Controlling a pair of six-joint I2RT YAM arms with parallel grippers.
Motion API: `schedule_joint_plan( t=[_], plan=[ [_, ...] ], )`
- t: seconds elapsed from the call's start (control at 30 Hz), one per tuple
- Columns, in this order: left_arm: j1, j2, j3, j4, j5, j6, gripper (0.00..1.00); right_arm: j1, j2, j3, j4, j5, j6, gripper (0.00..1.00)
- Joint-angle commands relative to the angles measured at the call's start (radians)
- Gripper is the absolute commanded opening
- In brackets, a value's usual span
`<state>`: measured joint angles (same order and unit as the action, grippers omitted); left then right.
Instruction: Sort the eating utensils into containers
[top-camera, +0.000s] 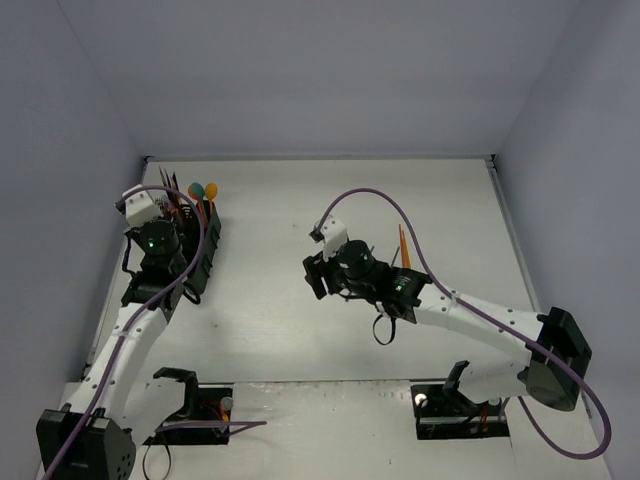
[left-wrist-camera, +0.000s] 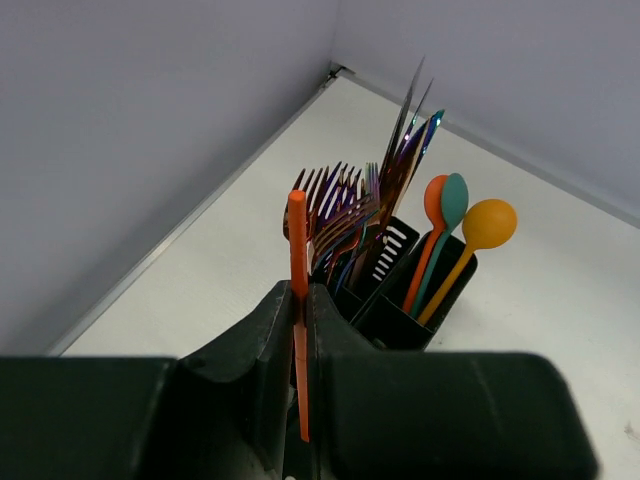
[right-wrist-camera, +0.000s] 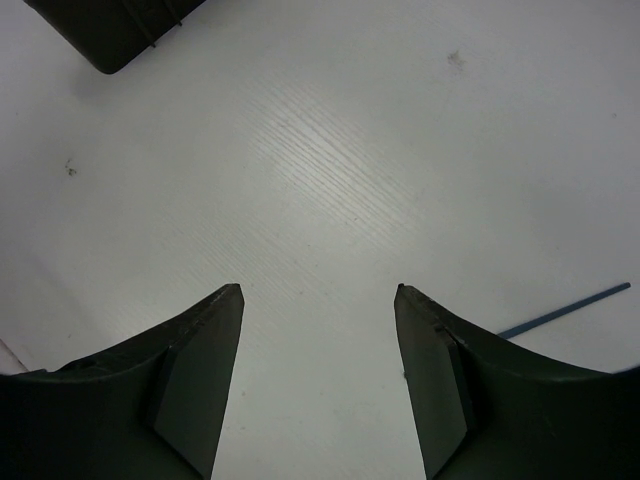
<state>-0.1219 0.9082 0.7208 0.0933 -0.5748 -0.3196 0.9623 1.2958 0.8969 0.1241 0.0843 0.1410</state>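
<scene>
While the left gripper (left-wrist-camera: 300, 310) pinches 1 orange utensil (left-wrist-camera: 297, 235) upright beside the filled black caddy (left-wrist-camera: 395, 325) at the far left, the right gripper (right-wrist-camera: 318, 300) hangs spread over the table (right-wrist-camera: 330, 150) at mid-scene.

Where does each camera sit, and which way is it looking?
Top camera: high above and behind the arms, looking down on the table; both arms show, bases nearest.
Left wrist camera: on the left arm, looking along the left gripper, shut on an orange utensil, toward the caddy.
Right wrist camera: on the right arm, looking down at the table past the right gripper, which is open.
Shared: the top and left wrist views both show the caddy with its spoons.
</scene>
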Motion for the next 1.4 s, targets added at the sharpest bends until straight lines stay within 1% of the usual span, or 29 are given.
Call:
schedule_joint_plan(
  t=[0.0,0.13,0.17,0.2,0.33,0.4,0.47,0.5,0.57,0.67,0.73,0.83,0.9,0.97,1.07,1.13,1.23,1.37],
  plan=[
    [0.037,0.069,-0.004,0.141,0.018,-0.041,0.00,-0.033,-0.062,-0.020,0.055,0.071,0.053,0.59],
    [0.039,0.076,-0.032,0.158,0.045,-0.081,0.00,-0.048,-0.074,-0.045,0.055,0.109,0.078,0.59],
    [0.038,0.068,-0.044,0.158,0.046,-0.091,0.01,-0.050,-0.076,-0.049,0.055,0.129,0.082,0.59],
    [0.039,0.060,-0.052,0.157,0.044,-0.101,0.06,-0.053,-0.076,-0.055,0.054,0.147,0.090,0.59],
    [0.037,0.026,-0.065,0.148,0.034,-0.105,0.18,-0.073,-0.054,-0.064,0.048,0.190,0.147,0.58],
    [0.036,0.003,-0.053,0.133,0.052,-0.098,0.31,-0.079,-0.033,-0.056,0.031,0.241,0.197,0.57],
    [0.036,-0.028,-0.033,0.093,0.068,-0.098,0.39,-0.088,0.004,-0.041,0.003,0.278,0.263,0.56],
    [0.036,-0.043,-0.021,0.069,0.077,-0.099,0.42,-0.096,0.031,-0.031,-0.013,0.294,0.294,0.56],
    [0.036,-0.085,0.009,-0.025,0.093,-0.108,0.46,-0.108,0.074,-0.006,-0.078,0.328,0.377,0.54],
    [0.036,-0.130,0.075,-0.179,0.143,-0.110,0.55,-0.124,0.140,0.026,-0.133,0.362,0.454,0.53],
    [0.034,-0.156,0.118,-0.272,0.196,-0.110,0.61,-0.140,0.174,0.026,-0.160,0.365,0.498,0.52],
    [0.035,-0.191,0.187,-0.421,0.314,-0.101,0.67,-0.174,0.220,0.014,-0.168,0.357,0.556,0.48],
    [0.035,-0.202,0.210,-0.496,0.376,-0.099,0.68,-0.189,0.249,0.012,-0.169,0.346,0.571,0.46],
    [0.035,-0.206,0.239,-0.557,0.503,-0.100,0.68,-0.213,0.283,0.014,-0.169,0.326,0.588,0.44],
    [0.035,-0.199,0.251,-0.596,0.653,-0.128,0.68,-0.226,0.323,0.025,-0.168,0.317,0.601,0.42],
    [0.036,-0.197,0.245,-0.595,0.731,-0.167,0.68,-0.231,0.343,0.029,-0.167,0.311,0.611,0.40],
    [0.033,-0.191,0.237,-0.593,0.813,-0.200,0.69,-0.238,0.380,0.027,-0.169,0.304,0.627,0.36],
    [0.028,-0.178,0.239,-0.592,0.860,-0.217,0.69,-0.241,0.430,0.033,-0.168,0.296,0.629,0.31]
  ],
)
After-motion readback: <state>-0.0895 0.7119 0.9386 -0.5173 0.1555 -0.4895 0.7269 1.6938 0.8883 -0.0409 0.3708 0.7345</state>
